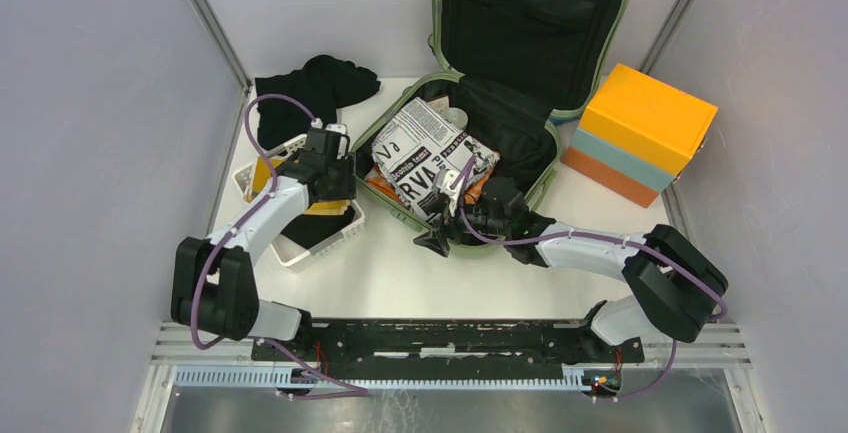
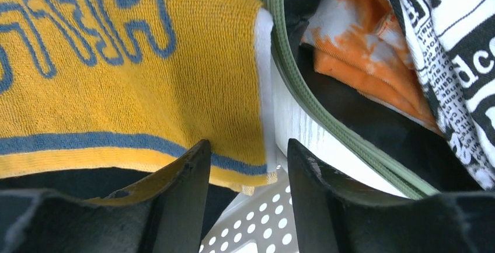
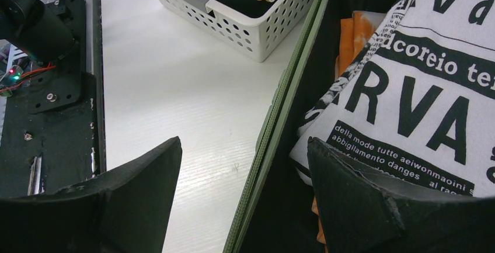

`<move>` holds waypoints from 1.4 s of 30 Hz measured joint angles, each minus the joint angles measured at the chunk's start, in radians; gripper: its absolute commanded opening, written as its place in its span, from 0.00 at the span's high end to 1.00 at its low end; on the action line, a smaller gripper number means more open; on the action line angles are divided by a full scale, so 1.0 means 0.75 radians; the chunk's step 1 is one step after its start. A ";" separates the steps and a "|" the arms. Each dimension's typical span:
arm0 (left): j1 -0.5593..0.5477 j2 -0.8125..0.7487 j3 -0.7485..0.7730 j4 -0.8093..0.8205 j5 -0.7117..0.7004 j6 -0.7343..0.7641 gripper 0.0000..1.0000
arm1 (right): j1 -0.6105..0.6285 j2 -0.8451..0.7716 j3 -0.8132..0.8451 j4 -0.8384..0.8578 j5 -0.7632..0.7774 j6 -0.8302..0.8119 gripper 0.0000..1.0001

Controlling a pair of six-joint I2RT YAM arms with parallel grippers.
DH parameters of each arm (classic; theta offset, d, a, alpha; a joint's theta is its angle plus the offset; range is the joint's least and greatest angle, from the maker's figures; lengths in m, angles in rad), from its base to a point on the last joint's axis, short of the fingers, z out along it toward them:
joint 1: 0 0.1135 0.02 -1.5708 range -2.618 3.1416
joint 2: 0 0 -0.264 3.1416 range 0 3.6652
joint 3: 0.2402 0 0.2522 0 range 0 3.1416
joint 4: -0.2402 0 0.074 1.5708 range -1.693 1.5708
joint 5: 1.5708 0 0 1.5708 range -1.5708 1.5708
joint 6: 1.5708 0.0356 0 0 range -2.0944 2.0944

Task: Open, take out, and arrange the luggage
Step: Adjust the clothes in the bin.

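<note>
The sage-green luggage [image 1: 540, 103] lies open at the back, its lid upright, with black lining showing. Inside lie a black-and-white newsprint garment [image 1: 425, 153] and an orange cloth [image 1: 482, 168]. My left gripper [image 1: 335, 181] is open and empty over the white basket [image 1: 300, 248], right beside the luggage's left rim. In the left wrist view its gap [image 2: 248, 153] faces a yellow towel with blue pattern [image 2: 117, 78] and the zip edge [image 2: 303, 89]. My right gripper [image 1: 437, 236] is open and straddles the luggage's near rim [image 3: 274, 118], one finger over the table, the other over the newsprint garment [image 3: 420, 89].
The perforated basket [image 3: 233, 22] holds the yellow towel and dark items. A black garment [image 1: 310, 88] lies at the back left. An orange and light-blue box [image 1: 640, 133] stands to the right of the luggage. Grey walls close in on both sides.
</note>
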 measured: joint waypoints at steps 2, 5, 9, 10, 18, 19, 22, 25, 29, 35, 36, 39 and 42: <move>0.000 0.025 0.021 0.001 -0.015 0.002 0.48 | -0.001 0.000 0.000 0.000 0.000 0.000 0.16; -0.001 0.053 0.045 0.001 -0.036 0.003 0.55 | -0.002 0.000 0.000 0.000 0.000 0.000 0.16; -0.008 0.059 0.053 0.001 -0.042 0.003 0.63 | -0.003 0.000 0.000 0.001 0.000 0.000 0.16; -0.008 0.060 0.057 0.000 -0.043 0.003 0.64 | -0.003 0.000 0.000 0.001 0.000 0.000 0.16; -0.007 0.060 0.090 -0.034 -0.045 0.027 0.67 | -0.006 0.000 0.000 0.001 0.000 -0.001 0.16; -0.007 0.060 0.090 -0.040 -0.044 0.031 0.67 | -0.007 0.000 0.000 0.001 0.000 -0.001 0.16; -0.007 0.060 0.091 -0.045 -0.042 0.033 0.70 | -0.009 0.000 0.000 0.001 0.000 0.000 0.16; -0.007 0.060 0.091 -0.047 -0.041 0.043 0.78 | -0.009 0.000 -0.001 0.001 0.000 -0.001 0.16; -0.007 0.060 0.091 -0.071 -0.041 0.085 0.89 | -0.010 0.000 -0.001 0.002 0.000 0.000 0.16; -0.007 0.060 0.091 -0.117 -0.033 0.145 0.94 | -0.011 0.000 -0.001 0.003 0.000 0.000 0.16; -0.007 0.060 0.091 -0.122 -0.032 0.154 0.95 | -0.011 0.000 -0.001 0.003 0.000 0.000 0.16; -0.007 0.060 0.091 -0.144 -0.033 0.182 0.95 | -0.011 0.000 -0.001 0.004 0.000 0.000 0.16; -0.007 0.060 0.093 -0.169 -0.034 0.224 0.96 | -0.011 0.000 -0.001 0.004 -0.001 0.000 0.16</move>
